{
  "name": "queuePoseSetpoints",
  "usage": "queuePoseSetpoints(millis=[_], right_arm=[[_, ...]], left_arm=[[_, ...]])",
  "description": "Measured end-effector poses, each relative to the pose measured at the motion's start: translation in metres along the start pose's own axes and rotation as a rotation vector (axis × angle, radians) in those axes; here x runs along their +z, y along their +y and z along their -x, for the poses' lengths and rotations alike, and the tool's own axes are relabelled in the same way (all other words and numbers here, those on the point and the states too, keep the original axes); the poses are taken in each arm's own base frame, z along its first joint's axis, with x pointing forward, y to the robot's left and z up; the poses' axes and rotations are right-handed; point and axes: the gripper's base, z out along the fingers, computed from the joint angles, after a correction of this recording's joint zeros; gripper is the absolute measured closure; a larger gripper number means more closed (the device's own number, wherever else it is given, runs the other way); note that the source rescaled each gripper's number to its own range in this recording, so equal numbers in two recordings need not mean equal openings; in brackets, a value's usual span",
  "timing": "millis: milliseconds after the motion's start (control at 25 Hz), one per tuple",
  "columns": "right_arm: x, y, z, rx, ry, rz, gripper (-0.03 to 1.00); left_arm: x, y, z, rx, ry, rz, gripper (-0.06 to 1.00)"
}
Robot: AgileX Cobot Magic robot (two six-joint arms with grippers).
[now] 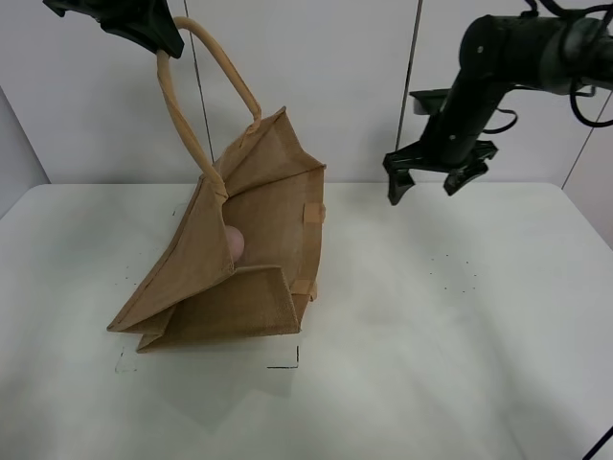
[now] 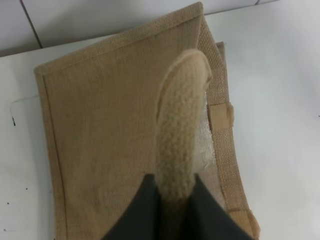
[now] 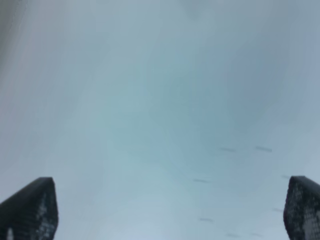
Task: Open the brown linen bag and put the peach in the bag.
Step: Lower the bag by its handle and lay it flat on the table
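Note:
The brown linen bag [image 1: 251,259] stands on the white table, pulled up and open by one beige handle [image 1: 177,105]. My left gripper [image 1: 165,43] is shut on that handle high at the top left. In the left wrist view the handle [image 2: 180,135] runs between the dark fingers, over the bag's side [image 2: 110,135]. The peach [image 1: 235,242] shows as a pink round patch inside the bag's mouth. My right gripper [image 1: 425,182] is open and empty, hanging above the table to the right of the bag. The right wrist view shows its fingertips [image 3: 30,207] wide apart over bare table.
The white table [image 1: 460,316] carries faint tape marks near the bag's base [image 1: 283,364] and small dots at the right [image 1: 455,273]. A pale wall with vertical seams stands behind.

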Motion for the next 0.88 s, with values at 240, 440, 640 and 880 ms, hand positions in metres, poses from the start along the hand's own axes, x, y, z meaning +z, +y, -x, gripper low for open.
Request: queuePoseSetpoints(millis=[240, 440, 640, 880], right_arm=[[-0.007, -0.075, -0.013, 0.157, 0.020, -0.058, -0.03], [-0.008, -0.085, -0.021, 0.184, 0.085, -0.055, -0.03], [-0.009, -0.082, -0.031, 0.199, 0.134, -0.047, -0.03], [-0.034, -0.067, -0.074, 0.211, 0.194, -0.038, -0.03]], left_arm=[[0.000, 0.000, 0.000, 0.000, 0.000, 0.000, 0.94], [0.000, 0.000, 0.000, 0.000, 0.000, 0.000, 0.94], [0.000, 0.000, 0.000, 0.000, 0.000, 0.000, 0.94], [0.000, 0.000, 0.000, 0.000, 0.000, 0.000, 0.94]])
